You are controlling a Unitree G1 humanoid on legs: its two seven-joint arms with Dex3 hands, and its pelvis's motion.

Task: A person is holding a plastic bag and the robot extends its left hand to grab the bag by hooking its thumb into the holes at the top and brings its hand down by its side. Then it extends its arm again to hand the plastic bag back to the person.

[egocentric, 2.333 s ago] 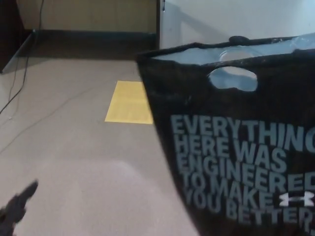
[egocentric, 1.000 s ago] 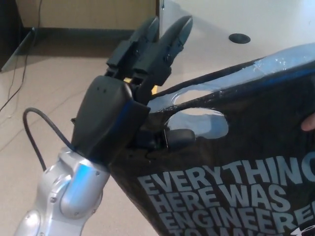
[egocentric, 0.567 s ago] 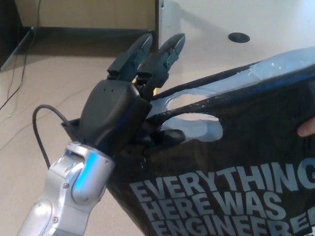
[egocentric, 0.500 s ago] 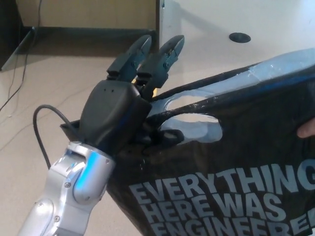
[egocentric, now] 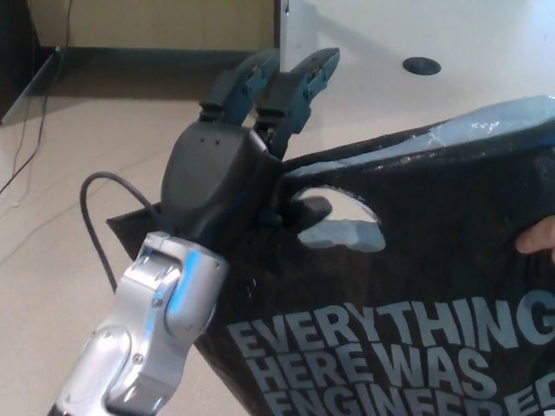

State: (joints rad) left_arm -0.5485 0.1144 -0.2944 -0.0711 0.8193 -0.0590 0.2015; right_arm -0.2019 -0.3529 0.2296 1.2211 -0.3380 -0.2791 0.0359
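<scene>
Thumb of left hand (egocentric: 227,178) hooks plastic bag's (egocentric: 416,286) handle hole.

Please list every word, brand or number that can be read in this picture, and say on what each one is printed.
"EVERYTHING" is the top line on the bag, in pale capitals.
"HERE WAS" is the second line on the bag.
"ENGINEERE" is the third line on the bag, cut off by the picture's edges.
No brand mark or number shows. The left hand and its silver forearm carry no readable text.

Black robot hand (egocentric: 227,178), silver forearm (egocentric: 152,334), black looping cable (egocentric: 97,221).
</scene>
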